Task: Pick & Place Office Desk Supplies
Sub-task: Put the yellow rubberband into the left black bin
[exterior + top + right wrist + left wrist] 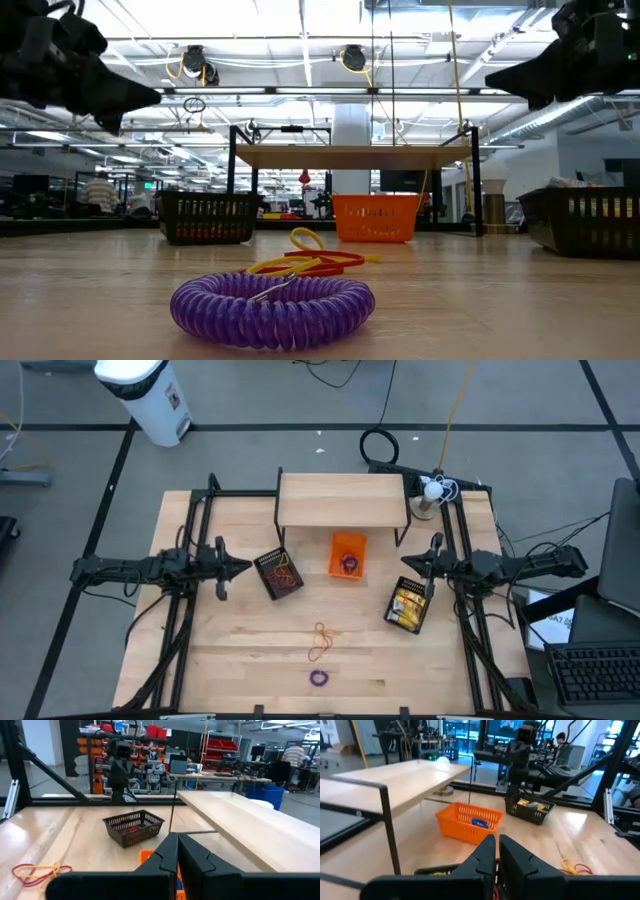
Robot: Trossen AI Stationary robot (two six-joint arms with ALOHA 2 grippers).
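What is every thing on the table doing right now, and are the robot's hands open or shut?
Left gripper: shut, empty, above the table.
Right gripper: shut, empty, above the table.
Orange basket: upright, purple ring inside.
Left black basket: upright, red and yellow bands inside.
Right black basket: upright, yellow pieces inside.
Purple coil ring: lying flat, loose on the table.
Rubber bands: lying loose in a tangle.

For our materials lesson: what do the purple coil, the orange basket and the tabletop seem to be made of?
Purple coil: probably soft plastic, glossy, wound in tight spiral loops.
Orange basket: likely moulded plastic, with an even colour and a slotted grid wall.
Tabletop: wood or wood veneer, pale, smooth, with visible grain.
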